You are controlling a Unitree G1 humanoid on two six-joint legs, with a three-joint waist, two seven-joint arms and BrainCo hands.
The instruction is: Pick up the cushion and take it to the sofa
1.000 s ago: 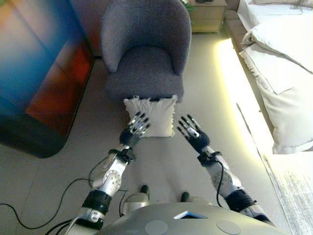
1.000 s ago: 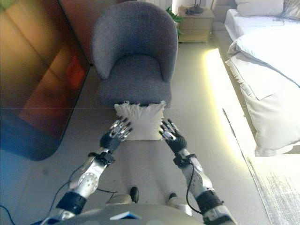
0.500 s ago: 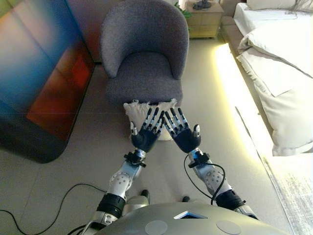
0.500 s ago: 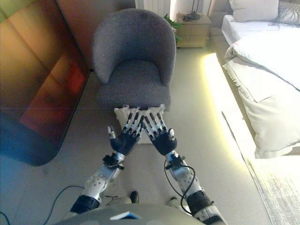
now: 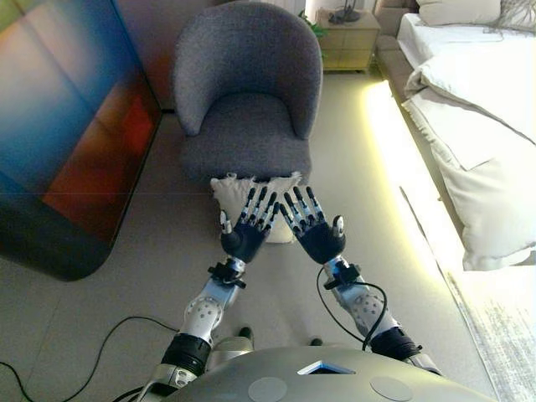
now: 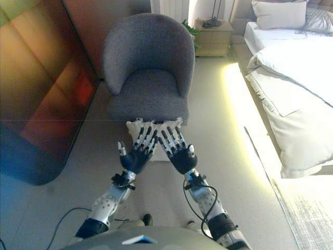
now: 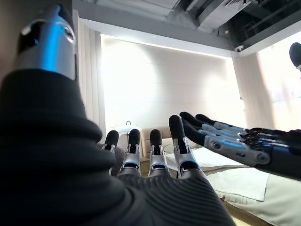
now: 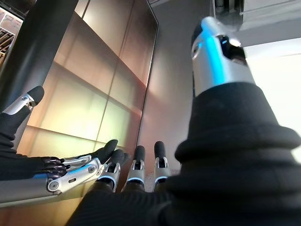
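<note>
A cream cushion point(image 5: 228, 191) stands on the floor, leaning against the front of the grey armchair point(image 5: 247, 126). My left hand point(image 5: 245, 236) and right hand point(image 5: 318, 239) are raised side by side above the floor, nearer to me than the cushion, and they cover its middle and lower part. Both hands have straight, spread fingers and hold nothing. The left wrist view shows my left hand's straight fingers point(image 7: 150, 157) with the right hand point(image 7: 244, 141) beside them. The right wrist view shows my right hand's straight fingers point(image 8: 136, 172).
A bed with white bedding point(image 5: 477, 126) runs along the right, with a lit strip at its base. A wooden nightstand point(image 5: 347, 42) stands at the back. A dark glossy panel point(image 5: 67, 142) fills the left. A pale rug point(image 5: 502, 327) lies at lower right.
Over the last second both hands have risen from low beside the cushion and come together in front of it, fingers straight. The view has tilted up slightly. The cushion has not moved.
</note>
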